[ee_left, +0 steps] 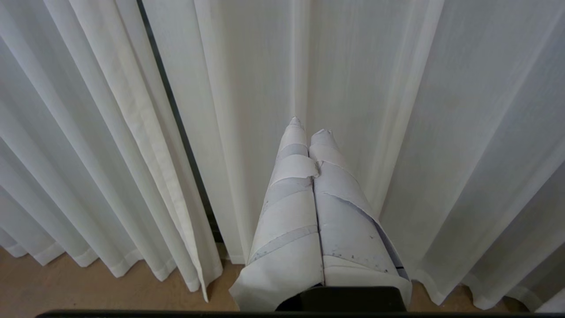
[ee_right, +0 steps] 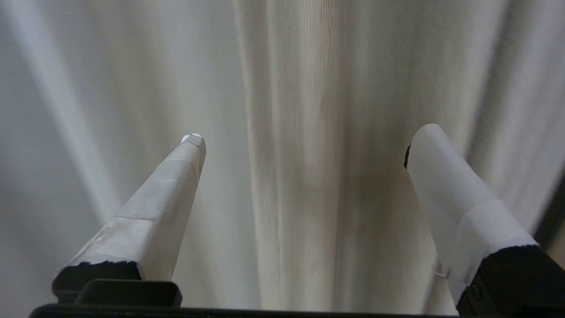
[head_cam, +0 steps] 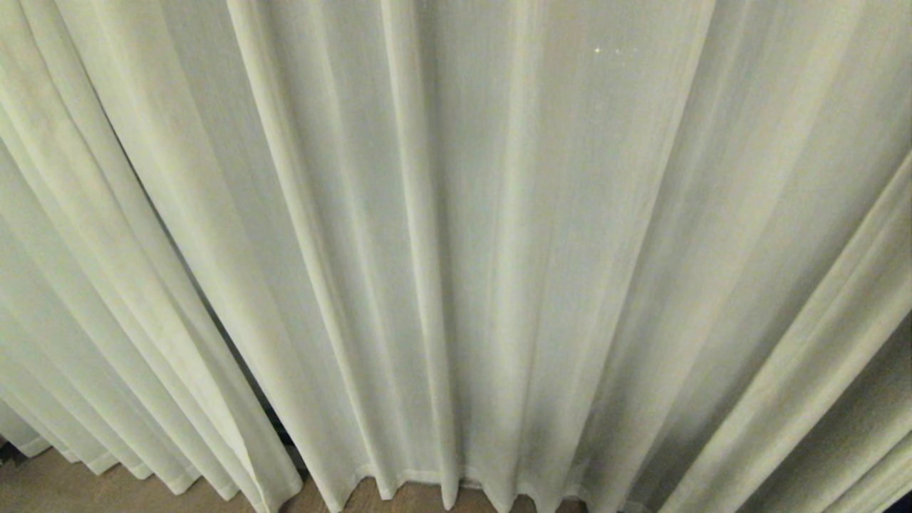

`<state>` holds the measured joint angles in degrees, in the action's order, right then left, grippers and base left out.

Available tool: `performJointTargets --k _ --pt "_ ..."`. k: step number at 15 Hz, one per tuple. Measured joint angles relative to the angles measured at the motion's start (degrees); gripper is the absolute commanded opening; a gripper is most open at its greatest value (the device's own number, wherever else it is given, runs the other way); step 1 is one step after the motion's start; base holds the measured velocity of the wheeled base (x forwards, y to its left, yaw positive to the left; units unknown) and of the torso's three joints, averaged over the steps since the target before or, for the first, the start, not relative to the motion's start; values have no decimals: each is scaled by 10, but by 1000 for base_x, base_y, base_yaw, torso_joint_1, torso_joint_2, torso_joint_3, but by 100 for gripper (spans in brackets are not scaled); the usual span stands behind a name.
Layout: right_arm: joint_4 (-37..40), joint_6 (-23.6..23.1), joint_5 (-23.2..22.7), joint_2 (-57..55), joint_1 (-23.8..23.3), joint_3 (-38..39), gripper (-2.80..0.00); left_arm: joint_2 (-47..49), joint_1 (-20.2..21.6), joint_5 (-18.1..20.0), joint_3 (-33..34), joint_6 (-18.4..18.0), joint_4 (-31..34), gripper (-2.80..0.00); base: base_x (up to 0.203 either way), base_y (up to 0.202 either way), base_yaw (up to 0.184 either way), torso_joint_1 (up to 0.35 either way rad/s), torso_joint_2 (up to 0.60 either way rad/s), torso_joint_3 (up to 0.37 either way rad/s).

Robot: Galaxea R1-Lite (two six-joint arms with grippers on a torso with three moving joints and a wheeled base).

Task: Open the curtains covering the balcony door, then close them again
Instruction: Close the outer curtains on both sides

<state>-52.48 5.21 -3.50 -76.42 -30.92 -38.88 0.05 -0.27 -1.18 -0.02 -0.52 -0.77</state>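
Right pincer (ee_right: 304, 141) spread wide, close to the curtains (head_cam: 456, 249), ready to pinch a pleat; my left pincer (ee_left: 309, 126) sits closed, idle.

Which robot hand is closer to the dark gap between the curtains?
Left. The left gripper, shut, points at the curtains beside the dark gap. The right gripper, open, faces plain pleats; no gap shows there.
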Motion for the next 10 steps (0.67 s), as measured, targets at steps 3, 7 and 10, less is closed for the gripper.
performJointTargets --k 3,7,10 --pt "-2 2 0 -80 1 -88 0 0 0 0 0 0 0 -280 0 0 0 0 0 0" --pt "-3 2 0 -182 2 -204 0 0 0 0 0 1 0 -280 0 0 0 0 0 0" --pt "-3 2 0 -244 1 -278 0 0 0 0 0 1 0 -280 0 0 0 0 0 0"
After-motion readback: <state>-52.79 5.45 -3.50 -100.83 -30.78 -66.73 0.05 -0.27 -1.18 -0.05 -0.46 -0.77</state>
